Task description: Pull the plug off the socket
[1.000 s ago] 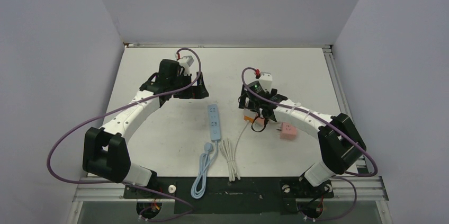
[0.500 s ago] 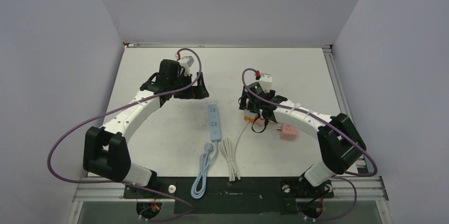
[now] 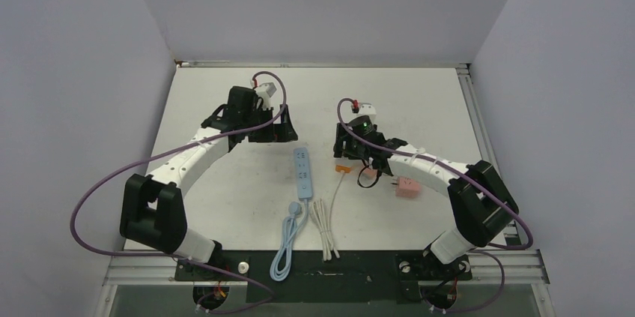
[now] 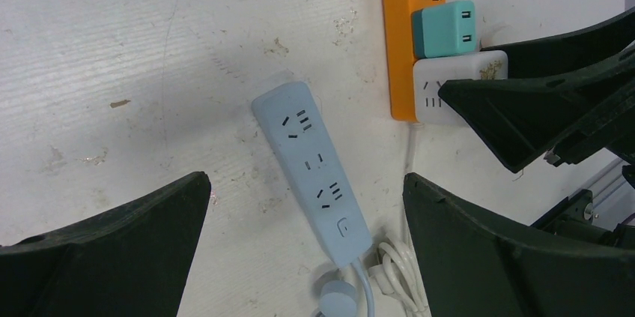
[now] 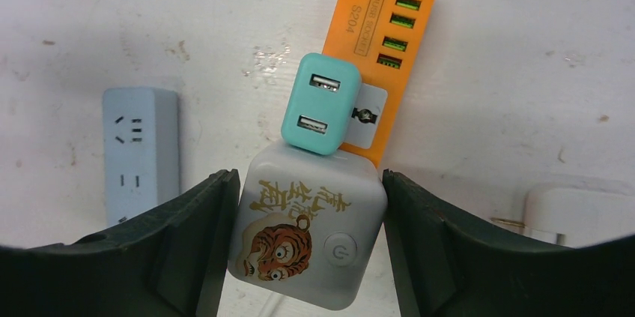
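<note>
- Sitting on the orange socket strip [image 5: 386,40], the white plug [image 5: 307,234] (a tiger is printed on its face) is at 3 o'clock from the blue power strip [image 3: 302,172] in the top view, just right of the table's middle.
- Right gripper [image 5: 308,182] straddles it, with a black finger pressed flat against each side: clasped on the white plug.
- Teal charger [image 5: 320,103] touches the plug's 12 o'clock edge in the right wrist view and sits on the same strip.
- Left gripper [image 4: 305,186] hangs spread wide, holding nothing, at 11 o'clock from the blue power strip.
- Bundled white cord [image 3: 323,223] lies at 5 o'clock from the blue power strip.
- Pink block [image 3: 406,186] sits at 4 o'clock from the orange socket strip, on the white table [image 3: 419,100].
</note>
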